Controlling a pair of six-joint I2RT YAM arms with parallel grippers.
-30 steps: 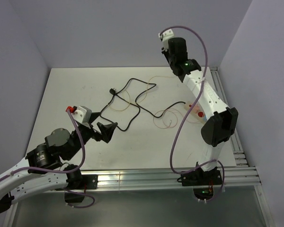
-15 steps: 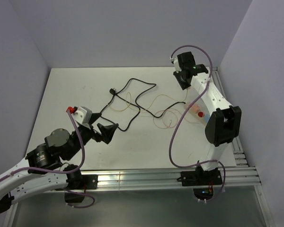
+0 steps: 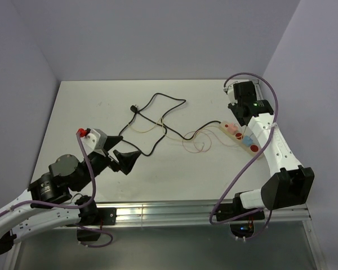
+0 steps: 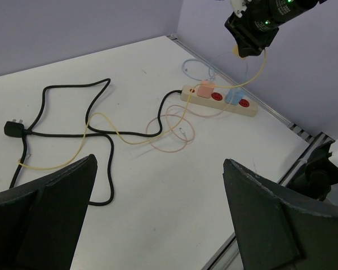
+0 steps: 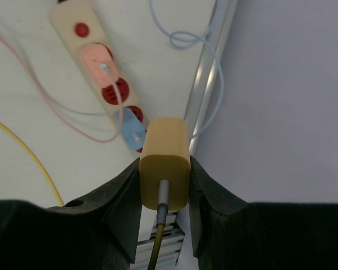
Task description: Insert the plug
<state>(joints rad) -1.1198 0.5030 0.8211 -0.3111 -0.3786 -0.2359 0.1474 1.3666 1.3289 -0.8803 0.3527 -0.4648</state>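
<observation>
My right gripper (image 5: 164, 169) is shut on a yellow plug block (image 5: 165, 147) whose yellow cable hangs from it. It holds the plug in the air above the right end of a beige power strip (image 5: 69, 18) with red sockets. A pink plug (image 5: 99, 60) and a blue plug (image 5: 131, 129) sit in the strip. In the top view the right gripper (image 3: 240, 108) is just behind the strip (image 3: 262, 152). My left gripper (image 3: 125, 156) is open and empty at the front left, far from the strip (image 4: 191, 92).
A black cord (image 3: 158, 126) with its plug (image 3: 134, 108) loops across the table's middle. Pink and yellow thin cables (image 3: 196, 143) coil left of the strip. A light blue cable (image 5: 188, 42) lies by the metal rail at the right wall.
My right arm has swung from the back of the table to the right and down, carrying the yellow plug over the power strip. The left arm has barely shifted.
</observation>
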